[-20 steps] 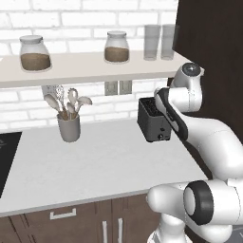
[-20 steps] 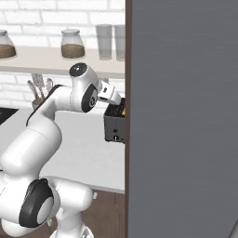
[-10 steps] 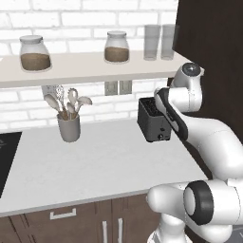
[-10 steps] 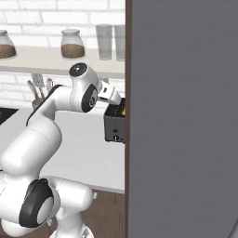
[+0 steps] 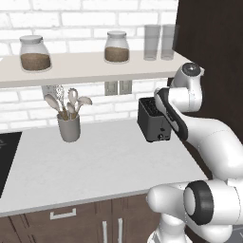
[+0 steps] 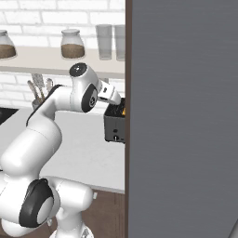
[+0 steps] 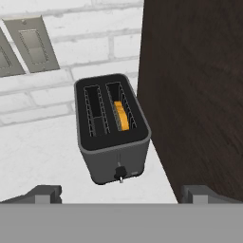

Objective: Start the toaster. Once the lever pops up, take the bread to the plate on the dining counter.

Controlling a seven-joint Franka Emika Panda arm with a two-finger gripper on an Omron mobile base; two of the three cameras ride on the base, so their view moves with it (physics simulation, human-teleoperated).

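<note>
The black two-slot toaster (image 7: 111, 137) stands on the pale worktop against a dark tall panel, and it also appears as toaster (image 5: 153, 121) and toaster (image 6: 114, 126). The bread (image 7: 122, 115) sits low in its right slot, orange-tan, with the other slot empty. A small knob (image 7: 119, 172) marks the toaster's near end face. My gripper (image 7: 124, 193) hovers above and in front of the toaster, open, its fingertips (image 7: 46, 191) spread wide with nothing between them. From the right base view, the gripper (image 6: 119, 101) hangs just over the toaster's top. The plate and the dining counter are out of view.
A grey utensil cup (image 5: 69, 127) stands left of the toaster. A shelf (image 5: 85, 69) above carries jars and glasses. A black hob (image 5: 5, 156) lies at the far left. The dark tall panel (image 7: 199, 85) crowds the toaster's right side. Wall sockets (image 7: 32, 43) sit behind.
</note>
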